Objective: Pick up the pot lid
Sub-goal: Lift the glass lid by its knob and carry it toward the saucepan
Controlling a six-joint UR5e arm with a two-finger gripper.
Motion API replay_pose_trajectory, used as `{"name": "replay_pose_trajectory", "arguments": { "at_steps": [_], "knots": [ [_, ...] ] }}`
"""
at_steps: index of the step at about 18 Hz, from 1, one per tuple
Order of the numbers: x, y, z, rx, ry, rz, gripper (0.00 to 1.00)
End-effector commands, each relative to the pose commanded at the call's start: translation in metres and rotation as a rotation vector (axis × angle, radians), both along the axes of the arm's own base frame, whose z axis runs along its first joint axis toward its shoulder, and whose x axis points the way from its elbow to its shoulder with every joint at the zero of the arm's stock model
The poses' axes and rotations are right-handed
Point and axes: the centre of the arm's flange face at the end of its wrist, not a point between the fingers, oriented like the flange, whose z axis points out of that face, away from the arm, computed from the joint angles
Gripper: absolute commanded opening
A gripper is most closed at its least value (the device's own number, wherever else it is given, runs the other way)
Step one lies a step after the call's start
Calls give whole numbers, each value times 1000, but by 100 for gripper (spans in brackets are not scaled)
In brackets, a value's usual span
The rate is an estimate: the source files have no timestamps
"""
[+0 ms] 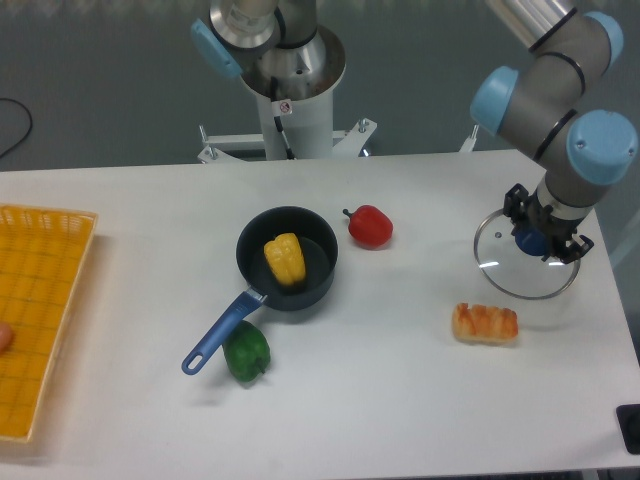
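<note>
Camera: end effector [546, 228] gripping pot lid [508, 268]; knob [532, 243] up, apparent long axis slanting down-right.

Prob. a lab: robot arm [298, 52], wht. table [150, 420].
</note>
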Motion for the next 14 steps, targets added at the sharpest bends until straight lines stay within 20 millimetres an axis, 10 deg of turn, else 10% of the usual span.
{"name": "replay_pose_trajectory", "arguments": {
  "at_steps": [14],
  "knots": [
    [43, 23, 27, -18, -39, 1, 57]
  ]
}}
